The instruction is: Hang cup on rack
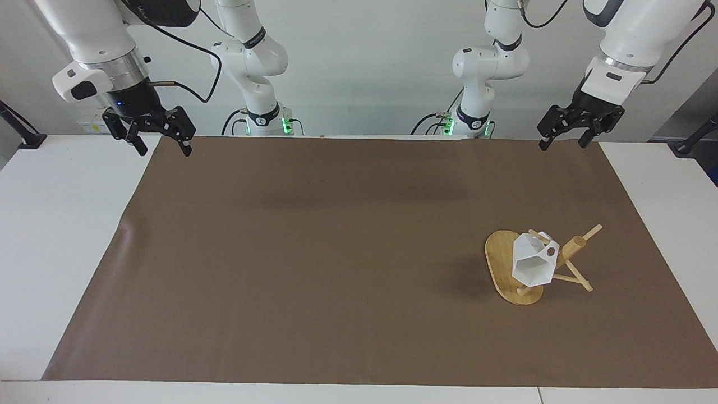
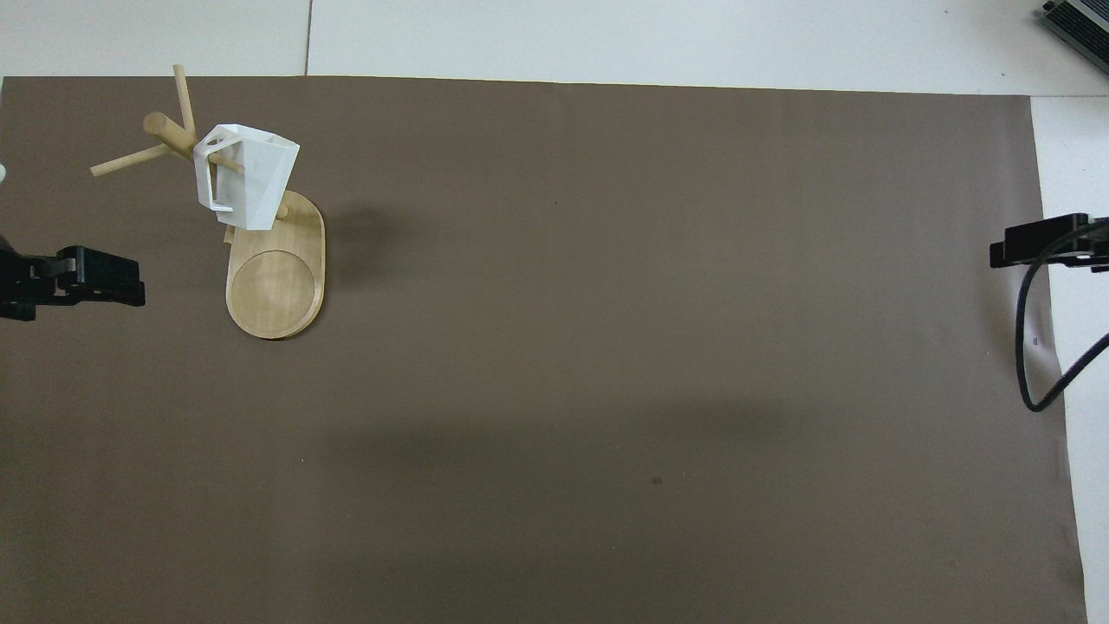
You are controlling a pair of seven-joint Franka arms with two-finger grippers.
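The white faceted cup (image 1: 530, 264) hangs by its handle on a peg of the bamboo rack (image 1: 500, 264), tilted with its mouth turned away from the robots. The rack stands on the mat toward the left arm's end of the table. In the overhead view the cup (image 2: 247, 178) hangs over the rack's oval base (image 2: 275, 290). My left gripper (image 1: 562, 145) is open and empty, raised over the mat's edge nearest the robots, apart from the rack. It also shows in the overhead view (image 2: 130, 290). My right gripper (image 1: 164, 150) is open and empty, waiting over the mat's corner at its own end.
A brown mat (image 1: 336, 252) covers most of the white table (image 1: 61, 235). A black cable (image 2: 1031, 347) hangs by the right gripper (image 2: 1001, 254) in the overhead view.
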